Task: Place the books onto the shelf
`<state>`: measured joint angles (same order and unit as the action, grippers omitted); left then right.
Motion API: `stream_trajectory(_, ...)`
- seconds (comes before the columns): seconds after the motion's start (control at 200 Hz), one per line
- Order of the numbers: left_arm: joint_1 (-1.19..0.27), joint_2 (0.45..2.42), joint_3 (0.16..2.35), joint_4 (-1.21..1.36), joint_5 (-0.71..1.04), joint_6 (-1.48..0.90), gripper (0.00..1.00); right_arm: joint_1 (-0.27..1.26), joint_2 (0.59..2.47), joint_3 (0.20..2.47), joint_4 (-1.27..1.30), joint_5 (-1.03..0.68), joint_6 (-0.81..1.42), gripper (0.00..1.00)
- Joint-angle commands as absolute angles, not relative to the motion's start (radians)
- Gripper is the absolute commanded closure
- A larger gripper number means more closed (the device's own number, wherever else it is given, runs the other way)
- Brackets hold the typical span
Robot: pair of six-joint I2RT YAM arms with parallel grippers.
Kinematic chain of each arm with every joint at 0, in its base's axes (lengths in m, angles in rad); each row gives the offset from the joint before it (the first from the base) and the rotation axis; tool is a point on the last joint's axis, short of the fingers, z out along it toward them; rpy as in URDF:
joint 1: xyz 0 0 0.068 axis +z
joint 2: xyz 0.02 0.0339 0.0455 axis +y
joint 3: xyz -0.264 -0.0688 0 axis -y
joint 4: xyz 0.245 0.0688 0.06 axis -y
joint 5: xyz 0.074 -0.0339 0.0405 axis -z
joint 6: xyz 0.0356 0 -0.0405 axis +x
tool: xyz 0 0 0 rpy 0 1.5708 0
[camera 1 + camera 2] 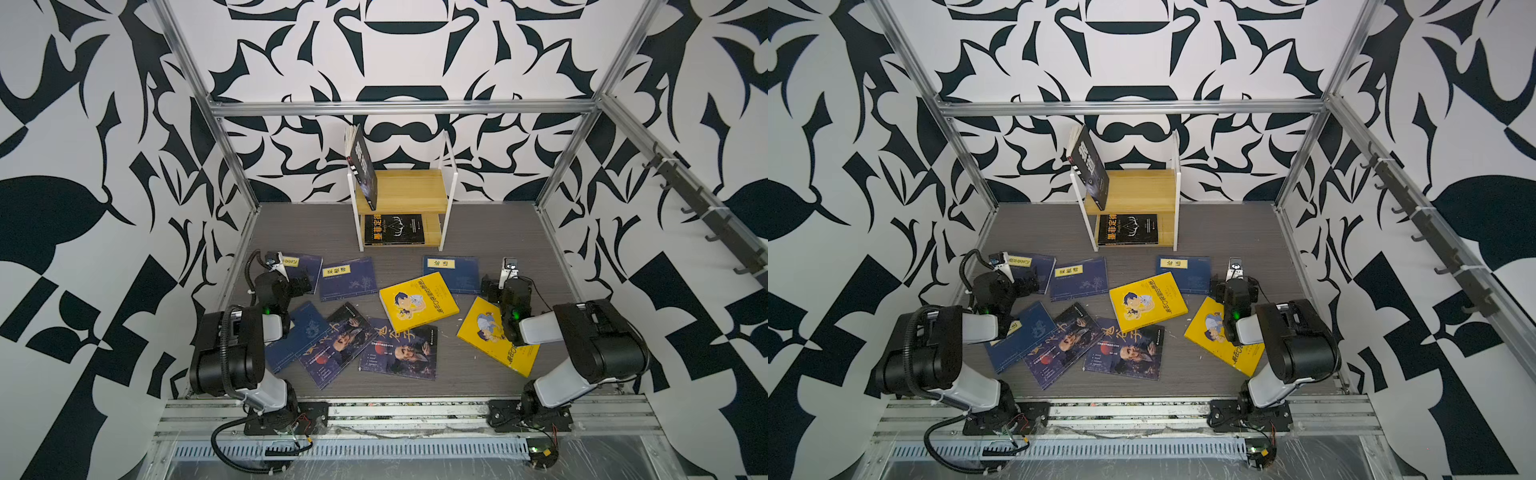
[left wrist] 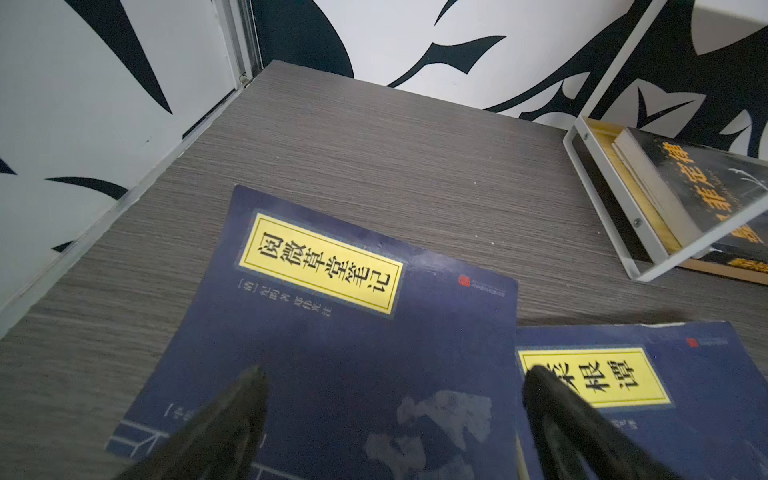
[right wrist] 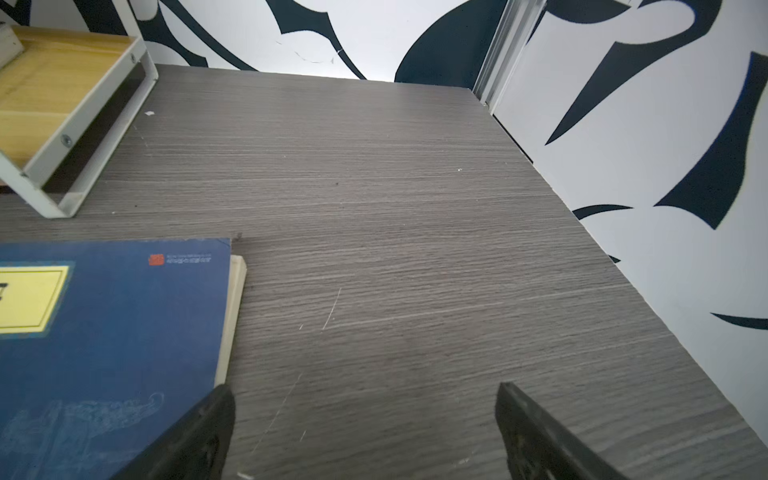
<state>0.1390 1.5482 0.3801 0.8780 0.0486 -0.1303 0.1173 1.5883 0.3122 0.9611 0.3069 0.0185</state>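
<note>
Left claw point(image 2: 395, 374) is spread wide and empty over a navy book point(image 2: 332, 332) with a yellow label. The right claw point(image 3: 363, 390) gapes just as wide over bare table point(image 3: 415, 208), just beside a second navy book point(image 3: 116, 332). Back by the wall, the shelf point(image 1: 401, 191) carries a black book point(image 1: 362, 166) leaning tilted on its upper board and a flat black book point(image 1: 394, 229) on the lower one. The other books, a yellow book point(image 1: 417, 301) among them, lie scattered on the table in front.

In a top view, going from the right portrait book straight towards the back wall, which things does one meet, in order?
The right portrait book → the centre yellow book → the flat black book in the shelf → the shelf's bare top board.
</note>
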Motion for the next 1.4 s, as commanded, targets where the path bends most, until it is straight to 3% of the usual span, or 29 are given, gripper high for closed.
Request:
stream_trajectory(0.0, 0.138, 1.554, 0.384, 0.893, 0.058, -0.125, 0.01, 0.118, 1.571, 0.334, 0.987, 0.303, 0.011, 0.0)
stream_trajectory(0.735, 0.138, 1.535, 0.39, 0.876, 0.075, -0.108, 0.01, 0.118, 1.569, 0.334, 0.984, 0.204, -0.024, 0.0)
stream_trajectory(0.96, 0.138, 1.392, 0.596, 0.428, 0.154, -0.119, 0.0, 0.118, 1.528, 0.324, 0.977, 0.208, -0.021, 0.0)
stream_trajectory(1.175, 0.103, 1.406, 1.02, -0.22, 0.25, -0.25, 0.0, 0.12, 1.248, 0.406, 0.611, 0.123, 0.003, 0.0)
stream_trajectory(1.395, 0.046, 1.419, 1.092, -0.365, 0.44, -0.509, 0.0, 0.13, 1.096, 0.515, 0.29, 0.03, 0.259, 0.07)
